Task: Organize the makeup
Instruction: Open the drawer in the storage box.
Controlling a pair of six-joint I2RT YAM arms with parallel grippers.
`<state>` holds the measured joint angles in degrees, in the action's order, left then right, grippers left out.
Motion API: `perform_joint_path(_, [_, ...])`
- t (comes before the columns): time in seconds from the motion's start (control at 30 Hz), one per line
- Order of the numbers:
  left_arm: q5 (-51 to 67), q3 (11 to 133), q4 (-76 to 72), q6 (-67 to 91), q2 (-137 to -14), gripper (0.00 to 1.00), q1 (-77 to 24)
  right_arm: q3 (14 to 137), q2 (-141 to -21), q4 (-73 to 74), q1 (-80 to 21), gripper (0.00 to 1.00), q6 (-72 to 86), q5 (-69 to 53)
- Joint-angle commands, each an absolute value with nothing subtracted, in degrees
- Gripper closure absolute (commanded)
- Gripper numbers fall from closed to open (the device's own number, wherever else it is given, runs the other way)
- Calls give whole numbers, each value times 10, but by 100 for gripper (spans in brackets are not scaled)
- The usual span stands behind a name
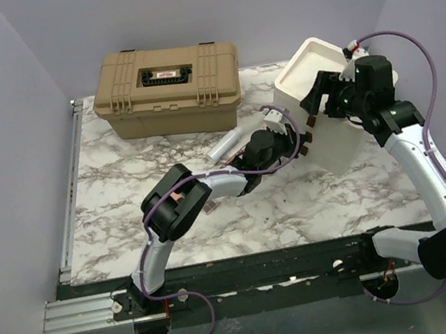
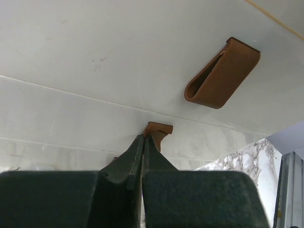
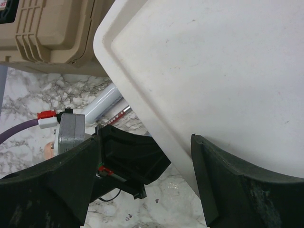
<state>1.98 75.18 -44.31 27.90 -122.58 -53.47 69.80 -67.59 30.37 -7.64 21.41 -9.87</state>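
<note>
Of the makeup, a pale cylindrical tube (image 1: 232, 142) lies on the marble between the tan case and the white drawer box; the right wrist view shows the tube (image 3: 102, 105) with a slim red-printed stick (image 3: 116, 114) beside it. My left gripper (image 1: 305, 140) is at the box's front. Its jaws (image 2: 143, 138) are shut on a small brown drawer pull (image 2: 159, 129), below a larger brown loop handle (image 2: 221, 73). My right gripper (image 1: 325, 99) hangs open over the box's top left edge (image 3: 142, 109), one finger (image 3: 228, 190) against the top.
The white drawer box (image 1: 336, 147) stands at the right of the marble table (image 1: 125, 201). A big tan latched case (image 1: 166, 86) sits at the back left. The left arm's wrist (image 3: 128, 156) crosses under my right gripper. Purple walls close in the back and sides.
</note>
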Motion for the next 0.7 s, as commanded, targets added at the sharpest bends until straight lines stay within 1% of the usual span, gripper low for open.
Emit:
perform_joint_path(0.0, [53, 750, -473, 314, -1227, 100, -540, 684, -668, 336, -83, 19, 231, -130])
perform_joint_path(0.07, [64, 763, -468, 327, -1232, 100, -540, 682, -669, 334, -83, 18, 231, -126])
perform_joint_path(0.1, [65, 764, -467, 331, -1234, 97, -540, 683, -669, 335, -82, 18, 232, -122])
perform_joint_path(0.13, [61, 763, -467, 332, -1233, 89, -540, 685, -670, 337, -83, 18, 231, -119])
perform_joint_path(0.2, [50, 752, -466, 326, -1229, 80, -540, 689, -670, 344, -83, 17, 228, -113])
perform_joint_path(0.27, [37, 741, -465, 319, -1224, 66, -539, 691, -668, 348, -83, 17, 227, -109])
perform_joint_path(0.3, [35, 739, -465, 318, -1223, 62, -539, 689, -667, 347, -83, 17, 228, -109])
perform_joint_path(0.37, [35, 741, -462, 316, -1225, 57, -539, 686, -667, 343, -82, 17, 231, -113])
perform_joint_path(0.5, [12, 741, -452, 313, -1228, 56, -542, 683, -670, 337, -83, 17, 242, -131])
perform_joint_path(0.57, [4, 742, -452, 306, -1224, 58, -543, 680, -671, 335, -82, 17, 249, -139])
perform_joint_path(0.67, [10, 766, -433, 301, -1231, 65, -543, 670, -669, 326, -83, 17, 263, -149])
